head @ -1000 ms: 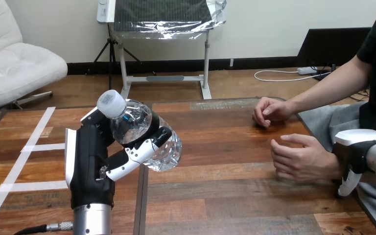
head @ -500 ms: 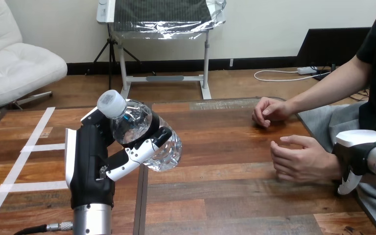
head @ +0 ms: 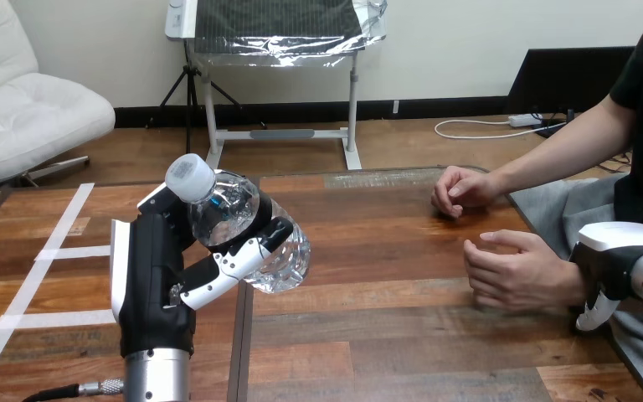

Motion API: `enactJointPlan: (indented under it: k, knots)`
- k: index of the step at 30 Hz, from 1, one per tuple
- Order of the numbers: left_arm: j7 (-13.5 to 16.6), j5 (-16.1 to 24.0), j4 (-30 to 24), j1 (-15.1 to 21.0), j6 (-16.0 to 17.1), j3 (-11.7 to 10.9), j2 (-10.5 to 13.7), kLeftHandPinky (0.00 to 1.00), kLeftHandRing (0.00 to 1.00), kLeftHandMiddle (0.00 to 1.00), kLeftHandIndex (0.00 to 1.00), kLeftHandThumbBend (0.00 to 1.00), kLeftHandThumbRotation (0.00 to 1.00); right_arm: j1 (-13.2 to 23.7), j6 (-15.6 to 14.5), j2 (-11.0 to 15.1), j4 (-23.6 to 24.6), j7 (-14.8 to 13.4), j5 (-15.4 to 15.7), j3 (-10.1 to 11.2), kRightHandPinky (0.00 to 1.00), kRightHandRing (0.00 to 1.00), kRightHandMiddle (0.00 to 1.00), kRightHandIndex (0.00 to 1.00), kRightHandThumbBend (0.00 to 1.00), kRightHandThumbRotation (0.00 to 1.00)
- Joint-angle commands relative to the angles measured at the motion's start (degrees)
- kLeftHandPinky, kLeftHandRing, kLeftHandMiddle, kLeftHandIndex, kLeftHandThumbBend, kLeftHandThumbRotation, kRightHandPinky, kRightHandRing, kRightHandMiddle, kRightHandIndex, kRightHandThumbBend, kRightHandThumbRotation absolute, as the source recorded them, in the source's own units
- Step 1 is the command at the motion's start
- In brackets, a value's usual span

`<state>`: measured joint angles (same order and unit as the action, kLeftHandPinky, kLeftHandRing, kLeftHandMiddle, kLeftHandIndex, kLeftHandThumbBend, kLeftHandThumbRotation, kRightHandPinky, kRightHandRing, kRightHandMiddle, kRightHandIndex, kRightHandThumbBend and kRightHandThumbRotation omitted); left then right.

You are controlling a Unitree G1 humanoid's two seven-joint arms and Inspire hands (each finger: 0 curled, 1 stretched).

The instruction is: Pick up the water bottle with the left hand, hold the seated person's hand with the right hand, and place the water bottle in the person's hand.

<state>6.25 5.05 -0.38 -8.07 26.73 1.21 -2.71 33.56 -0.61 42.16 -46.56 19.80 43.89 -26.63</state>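
My left hand (head: 155, 276) is raised over the table's left part, shut on a clear water bottle (head: 247, 239). The bottle is tilted, its white cap (head: 191, 177) pointing up and left, with my thumb across its lower body. At the right edge my right hand (head: 611, 264) sits against the wrist of the person's nearer hand (head: 511, 272). I cannot tell whether it grips that wrist. The nearer hand rests on the table with loosely curled fingers. The person's farther hand (head: 460, 191) lies closed near the table's far edge.
The wooden table (head: 402, 335) has a dark seam running front to back below the bottle. White tape lines (head: 59, 251) cross its left part. The person's forearm (head: 561, 151) reaches in from the upper right.
My right hand has closed slightly at the person's wrist. The left hand and bottle have stayed put.
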Motion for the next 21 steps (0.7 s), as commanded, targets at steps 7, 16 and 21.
enactJointPlan:
  k: [7,16,21]
  knots:
    - [-0.05,0.19,-1.96,4.43,1.16,-0.06,0.05,0.43,0.42,0.43,0.5,0.62,0.0,-2.29,2.52,-4.87,-1.99,-0.19,-3.26,-0.12,0.59,0.69,0.74,0.55,0.64,0.0]
    - [0.23,0.53,-1.85,4.91,0.8,0.02,-0.09,0.43,0.42,0.43,0.5,0.62,0.0,-2.36,3.24,-4.39,-0.99,-1.14,-6.21,1.98,0.43,0.55,0.62,0.49,0.66,0.0]
    - [0.1,0.26,-2.07,5.18,0.31,0.22,-0.32,0.42,0.41,0.43,0.5,0.62,0.0,-2.44,3.13,-3.92,-0.03,-2.1,-6.53,2.51,0.39,0.5,0.59,0.47,0.65,0.0]
